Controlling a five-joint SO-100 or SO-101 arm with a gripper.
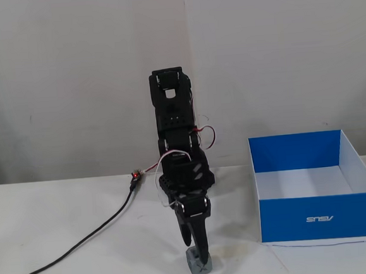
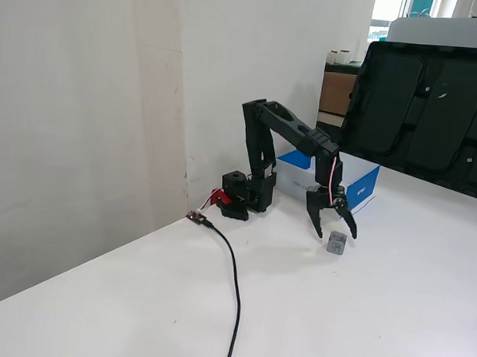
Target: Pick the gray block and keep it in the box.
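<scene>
Gray block on the white table, gripper spread wide just over it.

To grasp well, the arm should lower until both fingers straddle the cube (1 per side), then close squarely. The blue box, well apart to the right in one fixed view, reads an upside-down ASUS.

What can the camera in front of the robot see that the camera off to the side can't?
Only a fixed view from the front clearly shows the white inside of the box and the logo on its blue side. Only a fixed view from the side shows the big black trays behind the table, a window, and that the claw is open, with the block just below its fingers. Both show the robot arm, the gray block, the blue box and the black cable.
</scene>
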